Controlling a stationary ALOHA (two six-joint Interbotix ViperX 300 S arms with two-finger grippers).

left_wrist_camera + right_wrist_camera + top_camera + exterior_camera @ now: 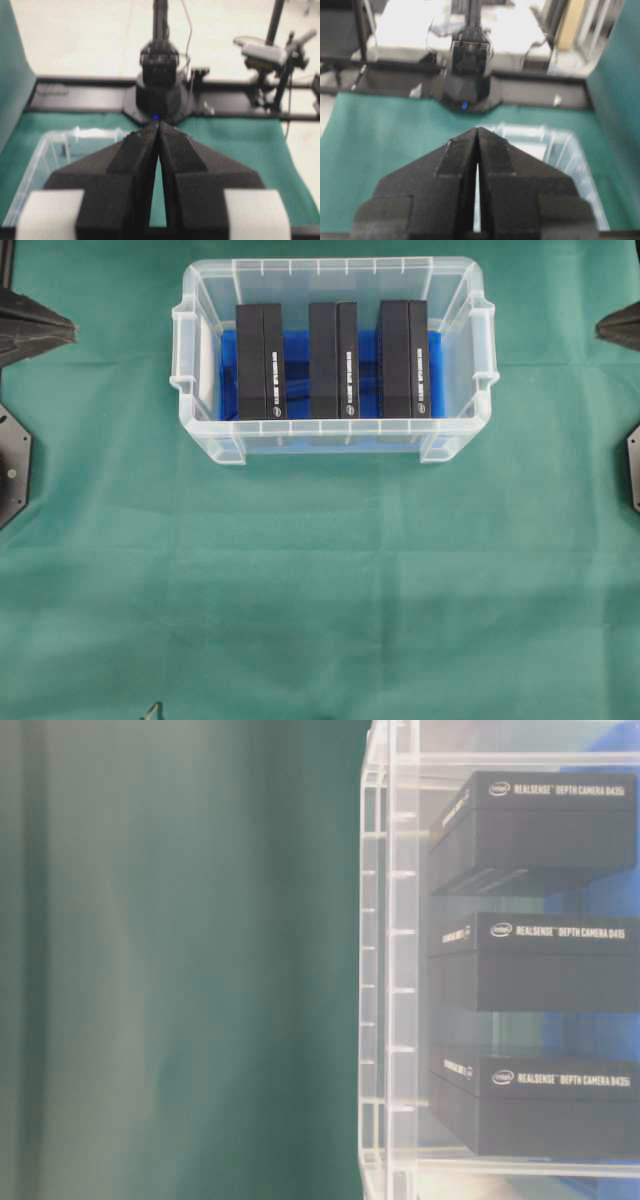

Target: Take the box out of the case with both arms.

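The clear case (327,266) stands at the back middle of the green cloth, with a blue liner on its floor. Three black boxes stand on edge inside it, at the left (260,362), middle (333,360) and right (403,358). In the table-level view their white lettering shows through the case wall (390,960). My left gripper (70,332) is shut and empty at the far left edge, well away from the case (60,145). Its tips (158,125) meet. My right gripper (602,330) is shut and empty at the far right edge. Its tips (477,130) touch, short of the case (560,145).
Green cloth (320,590) covers the table. The arm bases sit at the left edge (12,465) and the right edge (633,470). Each wrist view faces the opposite arm's base (159,95), (469,75). A small dark tip (152,712) pokes in at the bottom edge.
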